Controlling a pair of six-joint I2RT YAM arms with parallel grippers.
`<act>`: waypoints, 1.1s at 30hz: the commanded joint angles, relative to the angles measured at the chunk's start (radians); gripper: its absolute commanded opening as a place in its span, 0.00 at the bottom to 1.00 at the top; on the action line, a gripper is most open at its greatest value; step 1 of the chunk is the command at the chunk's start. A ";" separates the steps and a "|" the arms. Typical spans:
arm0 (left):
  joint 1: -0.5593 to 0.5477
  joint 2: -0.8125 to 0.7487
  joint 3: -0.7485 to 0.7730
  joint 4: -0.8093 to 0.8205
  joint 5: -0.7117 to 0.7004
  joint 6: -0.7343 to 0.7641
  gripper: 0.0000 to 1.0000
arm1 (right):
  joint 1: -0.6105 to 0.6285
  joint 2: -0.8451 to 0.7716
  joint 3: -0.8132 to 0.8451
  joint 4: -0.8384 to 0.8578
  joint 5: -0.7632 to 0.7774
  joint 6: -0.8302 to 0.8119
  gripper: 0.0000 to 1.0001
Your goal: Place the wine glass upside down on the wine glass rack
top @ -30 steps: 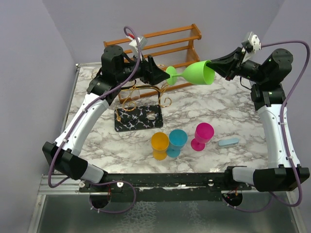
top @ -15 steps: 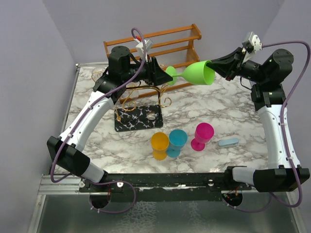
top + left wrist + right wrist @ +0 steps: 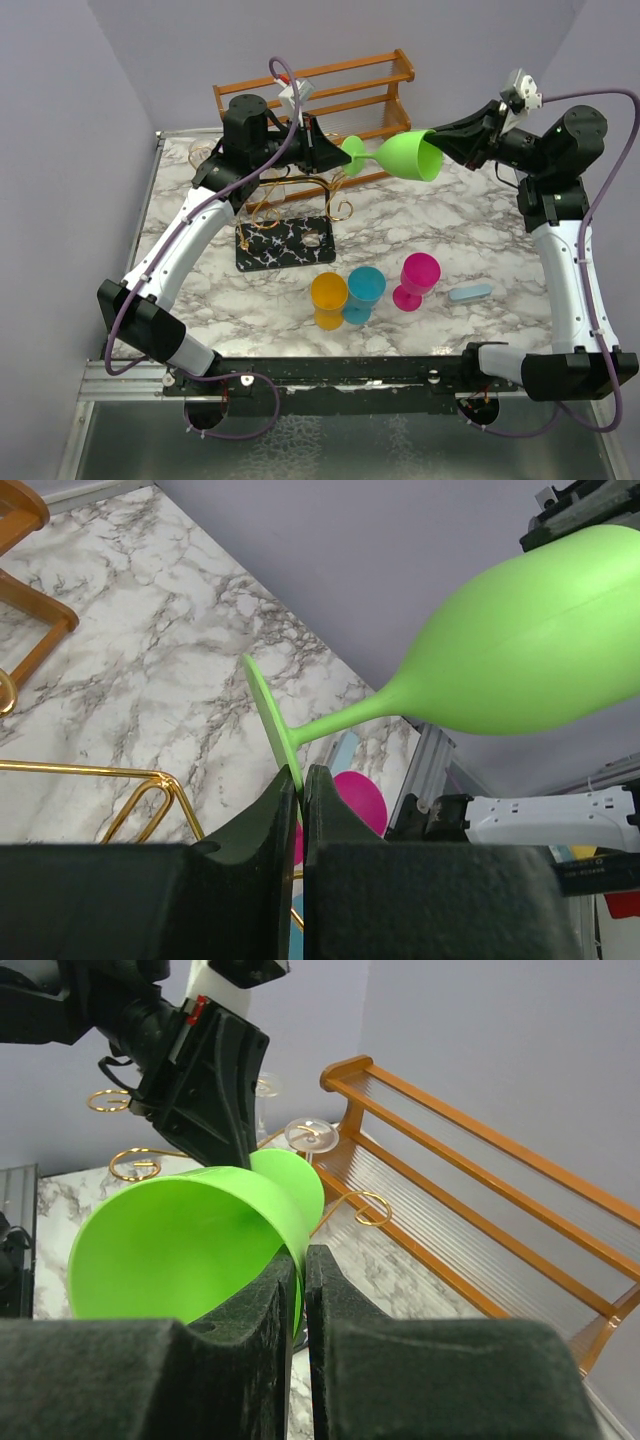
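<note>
The green wine glass (image 3: 400,153) lies on its side in the air above the back of the table, its foot pointing left. My left gripper (image 3: 335,152) is shut on the edge of the foot (image 3: 270,715). My right gripper (image 3: 440,140) is shut on the rim of the bowl (image 3: 170,1250), one finger inside and one outside. Below and left of the glass stands the wine glass rack (image 3: 290,190), gold scroll wires on a black veined base (image 3: 285,245). One of its wire arms (image 3: 150,780) shows in the left wrist view, and a scroll (image 3: 365,1205) in the right wrist view.
An orange-brown wooden shelf (image 3: 330,85) stands at the back behind the glass. Near the front sit an orange cup (image 3: 328,298), a blue cup (image 3: 365,290), a pink wine glass (image 3: 417,278) and a small light-blue block (image 3: 470,292).
My left gripper has moved right to the glass's foot and closed on it. The right gripper and the glass have hardly moved.
</note>
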 commanded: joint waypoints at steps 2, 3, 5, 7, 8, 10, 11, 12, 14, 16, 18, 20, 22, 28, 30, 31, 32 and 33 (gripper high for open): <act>-0.006 -0.014 -0.003 0.032 0.027 0.019 0.00 | 0.001 -0.019 -0.017 0.021 -0.011 -0.001 0.09; -0.006 -0.017 -0.003 0.032 0.026 0.022 0.00 | 0.001 -0.019 -0.018 0.020 -0.011 -0.002 0.09; -0.006 -0.022 -0.003 0.031 0.022 0.029 0.00 | 0.001 -0.019 -0.020 0.018 -0.008 -0.006 0.10; -0.006 -0.029 -0.003 0.023 0.010 0.042 0.00 | 0.001 -0.021 -0.022 0.015 -0.004 -0.011 0.13; -0.006 -0.033 -0.002 0.017 -0.004 0.053 0.00 | 0.001 -0.021 -0.022 0.012 -0.003 -0.014 0.17; -0.007 -0.043 0.002 -0.005 -0.049 0.089 0.00 | 0.001 -0.023 -0.021 0.004 0.000 -0.022 0.27; -0.005 -0.050 0.006 -0.020 -0.085 0.108 0.00 | 0.001 -0.024 -0.020 0.000 0.003 -0.027 0.32; -0.005 -0.054 0.009 -0.034 -0.106 0.125 0.00 | 0.001 -0.025 -0.018 -0.007 0.004 -0.034 0.36; 0.000 -0.066 0.012 -0.053 -0.158 0.154 0.00 | 0.001 -0.027 -0.013 -0.021 0.008 -0.046 0.43; 0.011 -0.075 0.012 -0.062 -0.198 0.165 0.00 | 0.001 -0.028 -0.008 -0.032 0.011 -0.058 0.51; 0.028 -0.079 0.012 -0.065 -0.207 0.160 0.00 | 0.001 -0.029 -0.002 -0.043 0.012 -0.069 0.62; 0.050 -0.083 0.010 -0.067 -0.206 0.153 0.00 | 0.001 -0.031 0.004 -0.057 0.012 -0.084 0.74; 0.073 -0.089 0.004 -0.065 -0.204 0.142 0.00 | 0.001 -0.032 0.009 -0.075 0.018 -0.104 0.83; 0.134 -0.118 -0.006 -0.051 -0.216 0.149 0.00 | 0.001 -0.042 0.028 -0.164 0.067 -0.217 0.94; 0.144 -0.129 -0.004 -0.053 -0.237 0.171 0.00 | 0.001 -0.042 0.030 -0.189 0.095 -0.250 0.95; 0.144 -0.135 -0.001 -0.060 -0.256 0.191 0.00 | 0.001 -0.042 0.029 -0.202 0.110 -0.264 0.96; 0.144 -0.141 0.003 -0.068 -0.277 0.215 0.00 | 0.001 -0.043 0.025 -0.211 0.124 -0.277 0.96; 0.144 -0.146 0.010 -0.080 -0.297 0.243 0.00 | 0.001 -0.041 0.020 -0.219 0.135 -0.290 0.96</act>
